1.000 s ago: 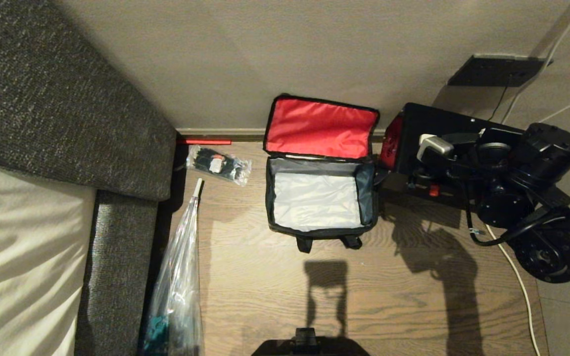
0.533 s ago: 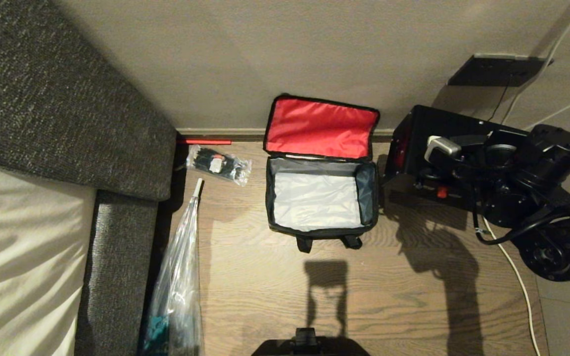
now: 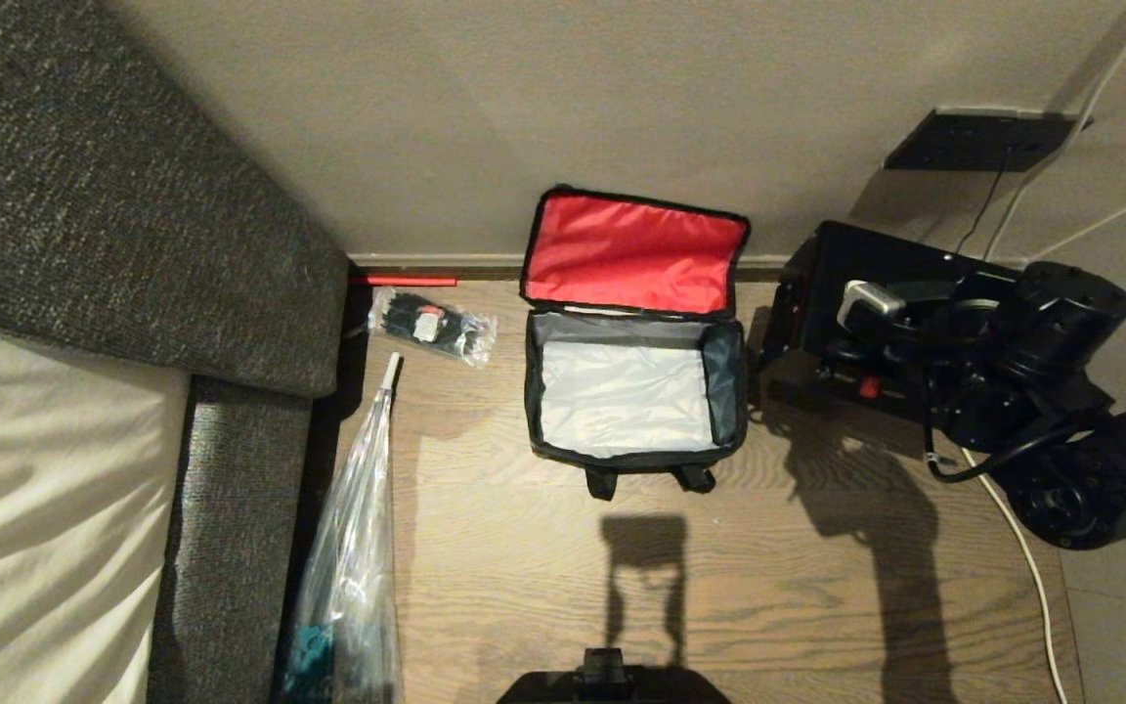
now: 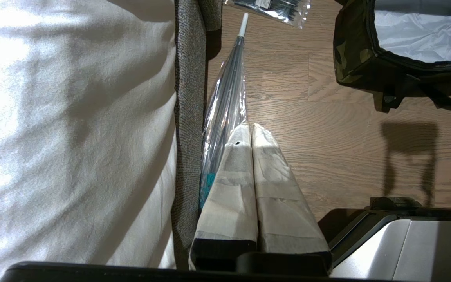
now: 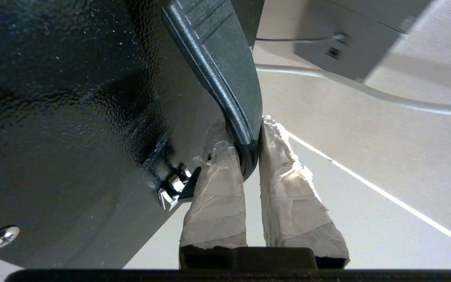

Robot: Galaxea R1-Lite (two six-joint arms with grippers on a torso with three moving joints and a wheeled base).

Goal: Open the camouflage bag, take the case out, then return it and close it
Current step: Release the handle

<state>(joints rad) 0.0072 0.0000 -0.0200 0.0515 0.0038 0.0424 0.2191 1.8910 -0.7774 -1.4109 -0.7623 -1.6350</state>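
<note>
Sitting open on the wooden floor [image 3: 524, 587] against the wall: the camouflage bag [image 3: 633, 391], lid flipped back with the red lining facing up, pale inner lining bare and nothing lying inside. Hanging just to the right of it, close beside its right wall but apart from it: the black case [image 3: 876, 284], carried clear of the bag's mouth. Pinching the case's handle [image 5: 225, 78]: the right tool [image 5: 249, 152], its 2 taped fingers [image 5: 215, 188] drawn narrow with the handle's curved end caught between them. Judging from the head view, holding the case's long side running roughly from the bag toward the wall socket, slightly tilted, though how far it is hanging above the floor is hard to tell.

Pointing the way for the return: bag lying to the left of the case, its opening wider across than deep, so likely needing the case swung left and lined up with that wider span before lowering. Standing nearer by far: the right arm, reaching in from the right edge, elbow bent, wrist turned so the case is dangling on the bag's side.

Resting parked high near the robot's base, beside the bed [image 4: 73, 117] and a wrapped umbrella [image 4: 225, 105]: the left tool [image 4: 251, 131], 2 fingers pressed together, holding nothing, well apart from the bag.
</note>
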